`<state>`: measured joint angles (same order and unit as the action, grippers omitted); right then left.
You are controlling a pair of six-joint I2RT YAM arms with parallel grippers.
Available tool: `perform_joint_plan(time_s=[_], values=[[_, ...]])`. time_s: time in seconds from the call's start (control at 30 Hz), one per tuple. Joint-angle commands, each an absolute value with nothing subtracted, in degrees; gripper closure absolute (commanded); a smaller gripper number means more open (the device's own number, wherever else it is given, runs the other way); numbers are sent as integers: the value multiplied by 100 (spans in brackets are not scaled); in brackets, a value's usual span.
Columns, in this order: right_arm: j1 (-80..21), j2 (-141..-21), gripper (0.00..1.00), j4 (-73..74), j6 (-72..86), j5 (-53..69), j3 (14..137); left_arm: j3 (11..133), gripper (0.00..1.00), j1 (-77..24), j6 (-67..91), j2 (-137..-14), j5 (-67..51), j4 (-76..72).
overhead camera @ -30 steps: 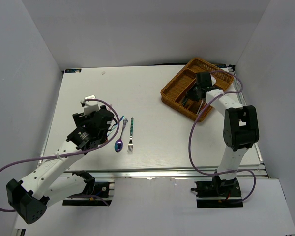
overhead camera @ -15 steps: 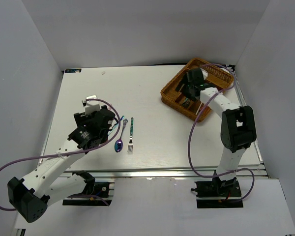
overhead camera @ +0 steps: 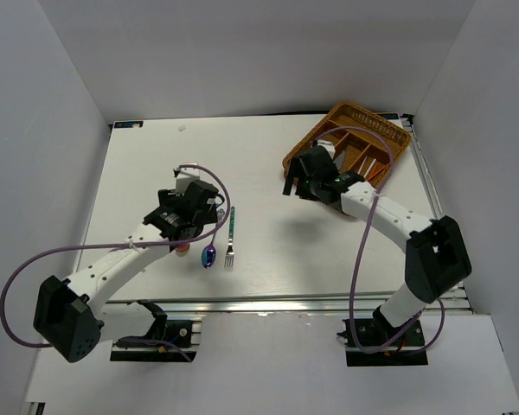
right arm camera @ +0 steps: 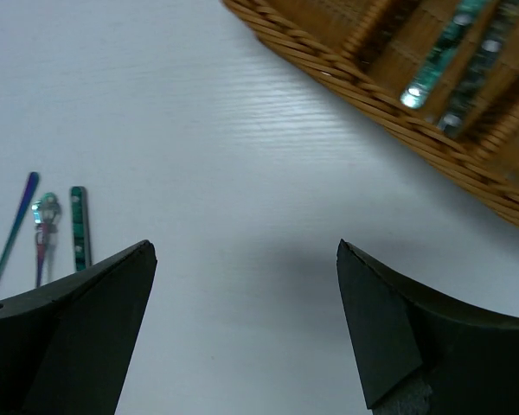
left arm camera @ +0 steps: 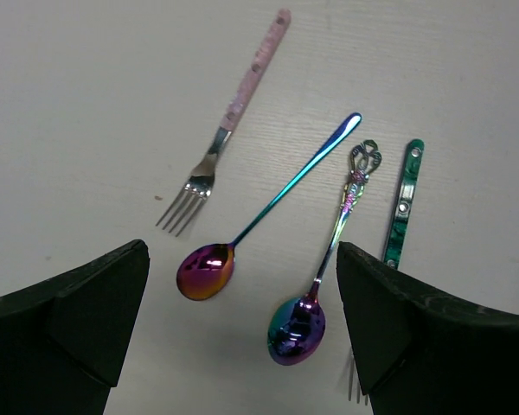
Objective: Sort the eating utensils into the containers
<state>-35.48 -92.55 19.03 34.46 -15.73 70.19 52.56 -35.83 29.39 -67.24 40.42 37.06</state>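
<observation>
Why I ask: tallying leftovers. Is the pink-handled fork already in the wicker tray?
No, the pink-handled fork lies on the white table beside an iridescent spoon.

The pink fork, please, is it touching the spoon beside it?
Apart. The left wrist view shows bare table between pink fork and spoon throughout.

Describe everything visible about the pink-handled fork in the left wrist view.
The pink-handled fork lies flat on the white table. Its slim, straight handle is pale pink and speckled and looks like plastic or resin. A silver metal neck joins the handle to about four short tines. The handle end points to the upper right of the view and the tines to the lower left. It touches only the table. The plain iridescent spoon lies beside it, clearly apart.
</observation>
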Motion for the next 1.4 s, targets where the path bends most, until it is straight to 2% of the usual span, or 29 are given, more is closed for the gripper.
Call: perform_joint_plan(time_s=[0.0,0.17,0.33,0.43,0.47,0.6,0.77,0.87,0.9,0.93,0.97,1.17,1.2,1.23,1.27,1.37], values=[[-3489,-8597,11,2109,3419,-1959,6759,5528,2,-3560,2874,-6741,3526,3455],[-3472,-7640,11,2197,3103,-1934,6207,5546,2,-3560,2988,-7118,2805,2954],[-3419,-7111,11,2443,2821,-1530,5898,5958,2,-3568,3076,-8373,2023,2717],[-3419,-6847,11,2522,2742,-1301,5626,6169,12,-3568,3059,-8919,1856,2602],[-3419,-6707,11,2531,2725,-1266,5547,6344,23,-3568,3059,-9260,1811,2610],[-3419,-6469,11,2540,2646,-1187,5221,6469,38,-3577,3085,-9720,1731,2461],[-3419,-6311,11,2619,2566,-1055,5159,6539,44,-3568,3120,-10089,2064,2566],[-3419,-6232,11,2637,2540,-1028,5133,6460,52,-3568,3120,-10265,2013,2523],[-3419,-6205,11,2645,2540,-1028,5142,6373,55,-3577,3138,-10318,1908,2496],[-3419,-6188,11,2654,2531,-1028,5150,6329,64,-3577,3146,-10327,1838,2418],[-3419,-6161,11,2663,2531,-1037,5185,6285,69,-3577,3155,-10327,1793,2382],[-3419,-6029,11,2812,2470,-1081,5387,6196,74,-3612,3041,-10459,1609,2320],[-3410,-6003,11,2873,2470,-1090,5414,6205,76,-3621,3015,-10485,1574,2338],[-3419,-5942,11,2900,2461,-1090,5440,6222,86,-3621,2971,-10511,1495,2373],[-3419,-5907,11,2918,2461,-1099,5501,6318,100,-3630,2945,-10547,1468,2382],[-3410,-5731,11,2936,2443,-1099,5537,6634,100,-3735,2769,-10416,1441,2400]])
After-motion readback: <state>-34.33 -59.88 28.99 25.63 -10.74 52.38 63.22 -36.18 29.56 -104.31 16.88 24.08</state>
